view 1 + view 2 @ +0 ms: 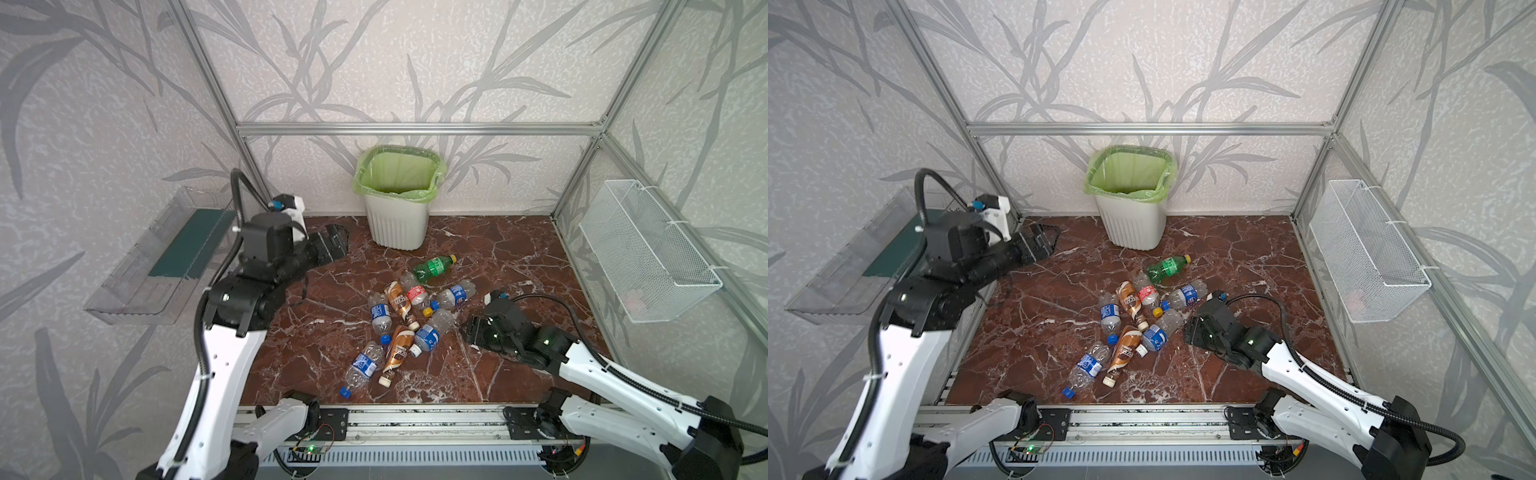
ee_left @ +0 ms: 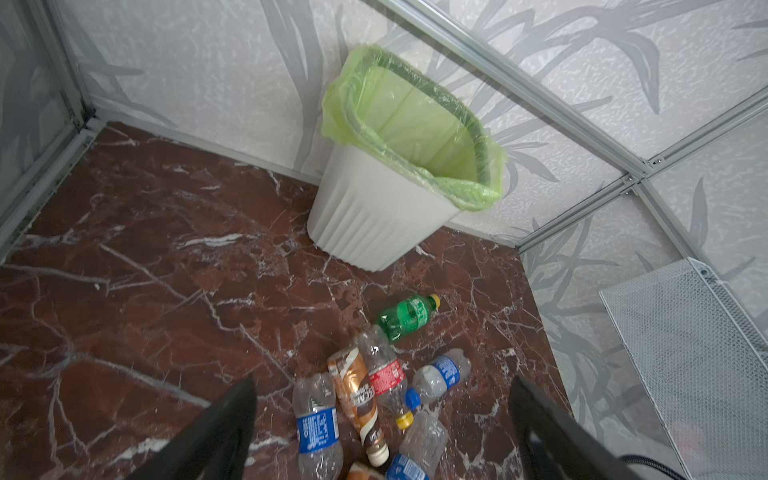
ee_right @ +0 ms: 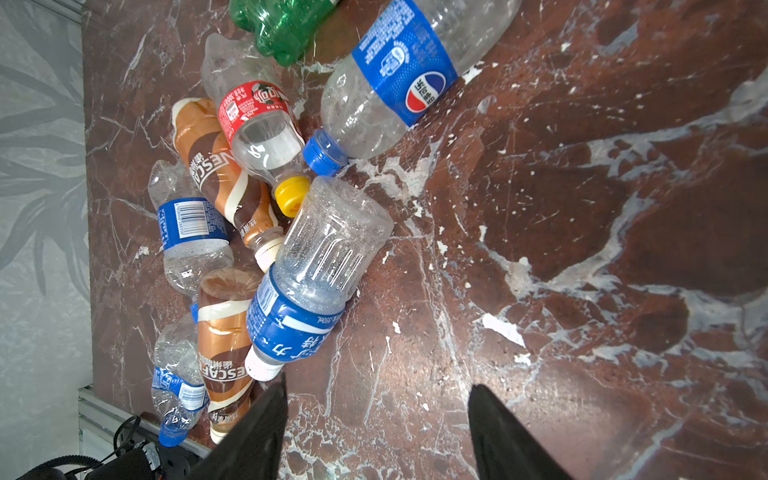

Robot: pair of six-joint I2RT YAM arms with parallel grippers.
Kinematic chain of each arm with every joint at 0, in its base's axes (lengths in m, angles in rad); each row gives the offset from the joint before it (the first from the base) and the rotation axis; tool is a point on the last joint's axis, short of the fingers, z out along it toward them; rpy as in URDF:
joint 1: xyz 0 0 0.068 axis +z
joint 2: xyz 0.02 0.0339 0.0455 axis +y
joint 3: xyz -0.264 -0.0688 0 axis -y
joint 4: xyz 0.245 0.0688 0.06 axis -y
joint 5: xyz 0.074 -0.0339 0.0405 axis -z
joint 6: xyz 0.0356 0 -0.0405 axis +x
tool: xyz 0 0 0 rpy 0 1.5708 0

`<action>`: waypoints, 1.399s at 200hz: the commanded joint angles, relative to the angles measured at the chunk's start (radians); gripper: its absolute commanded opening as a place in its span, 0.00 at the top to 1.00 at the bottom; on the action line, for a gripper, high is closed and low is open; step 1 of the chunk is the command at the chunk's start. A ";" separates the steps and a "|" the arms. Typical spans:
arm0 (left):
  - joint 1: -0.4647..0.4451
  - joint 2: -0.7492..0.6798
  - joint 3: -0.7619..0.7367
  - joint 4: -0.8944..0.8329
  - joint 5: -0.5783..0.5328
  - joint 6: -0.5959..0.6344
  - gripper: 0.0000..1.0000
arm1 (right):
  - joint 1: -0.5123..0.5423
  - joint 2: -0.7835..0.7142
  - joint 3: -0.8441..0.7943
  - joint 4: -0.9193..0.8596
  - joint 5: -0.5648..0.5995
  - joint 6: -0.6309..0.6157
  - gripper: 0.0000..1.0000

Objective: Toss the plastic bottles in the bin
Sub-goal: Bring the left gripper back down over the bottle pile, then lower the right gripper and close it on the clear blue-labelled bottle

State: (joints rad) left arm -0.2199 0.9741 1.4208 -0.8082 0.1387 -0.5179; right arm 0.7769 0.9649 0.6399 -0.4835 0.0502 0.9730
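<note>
Several plastic bottles lie in a pile mid-floor: a green yellow-capped one (image 1: 434, 267) (image 2: 409, 316), clear blue-labelled ones (image 1: 455, 294) (image 3: 399, 75), two brown-wrapped ones (image 1: 398, 348) and a red-labelled one (image 1: 417, 293). The bin (image 1: 397, 228) (image 1: 1133, 226) (image 2: 374, 216), white and ribbed with a green bag, stands at the back wall. My left gripper (image 1: 332, 245) (image 2: 382, 399) hangs open and empty, raised to the left of the bin. My right gripper (image 1: 469, 332) (image 3: 378, 399) sits low beside the pile, open over bare floor. One of its fingertips (image 3: 270, 411) is close to a white-capped blue-labelled bottle (image 3: 316, 286).
A clear plastic tray (image 1: 158, 266) hangs on the left wall and a white wire mesh basket (image 1: 648, 253) on the right wall. Aluminium frame posts edge the marble floor (image 1: 519, 257), and a metal rail (image 1: 415, 424) runs along the front.
</note>
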 commanded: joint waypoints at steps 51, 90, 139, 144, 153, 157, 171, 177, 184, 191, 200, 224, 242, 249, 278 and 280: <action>0.000 -0.205 -0.502 0.035 0.041 -0.148 0.09 | 0.002 0.021 -0.031 0.070 -0.029 0.116 0.31; 0.001 -0.201 -0.603 0.056 0.070 -0.171 0.11 | 0.002 0.006 -0.072 0.117 -0.021 0.211 0.30; 0.001 -0.173 -0.674 0.087 0.098 -0.172 0.11 | 0.002 0.024 -0.097 0.157 -0.007 0.308 0.30; 0.000 -0.169 -0.678 0.090 0.101 -0.171 0.11 | 0.002 0.028 -0.097 0.163 -0.007 0.312 0.30; 0.001 -0.160 -0.684 0.091 0.106 -0.169 0.11 | 0.003 0.037 -0.098 0.174 -0.010 0.319 0.30; 0.001 -0.159 -0.684 0.092 0.107 -0.169 0.12 | 0.002 0.042 -0.097 0.179 -0.013 0.321 0.30; 0.000 -0.158 -0.691 0.088 0.104 -0.173 0.12 | 0.002 0.060 -0.095 0.199 -0.026 0.327 0.30; 0.000 -0.160 -0.693 0.088 0.104 -0.171 0.12 | 0.002 0.069 -0.093 0.206 -0.033 0.332 0.30; 0.001 -0.163 -0.697 0.088 0.102 -0.169 0.12 | 0.002 0.081 -0.090 0.217 -0.042 0.337 0.30; 0.000 -0.165 -0.698 0.088 0.103 -0.168 0.12 | 0.002 0.093 -0.089 0.229 -0.049 0.345 0.30; 0.001 -0.165 -0.699 0.084 0.104 -0.165 0.12 | 0.005 0.108 -0.088 0.246 -0.056 0.361 0.29; 0.001 -0.167 -0.703 0.074 0.105 -0.162 0.12 | 0.023 0.154 -0.086 0.307 -0.062 0.405 0.26; 0.001 -0.169 -0.705 0.072 0.108 -0.159 0.12 | 0.038 0.188 -0.077 0.337 -0.056 0.430 0.23; 0.000 -0.169 -0.706 0.072 0.111 -0.157 0.13 | 0.045 0.199 -0.073 0.346 -0.052 0.438 0.22; 0.001 -0.178 -0.712 0.067 0.106 -0.156 0.13 | 0.067 0.240 -0.070 0.372 -0.035 0.482 0.18; 0.001 -0.180 -0.713 0.067 0.106 -0.156 0.13 | 0.068 0.240 -0.071 0.376 -0.032 0.485 0.18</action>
State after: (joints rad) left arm -0.2199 0.8112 0.7261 -0.7300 0.2413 -0.6815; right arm 0.8268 1.1851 0.5541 -0.1535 -0.0048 1.4014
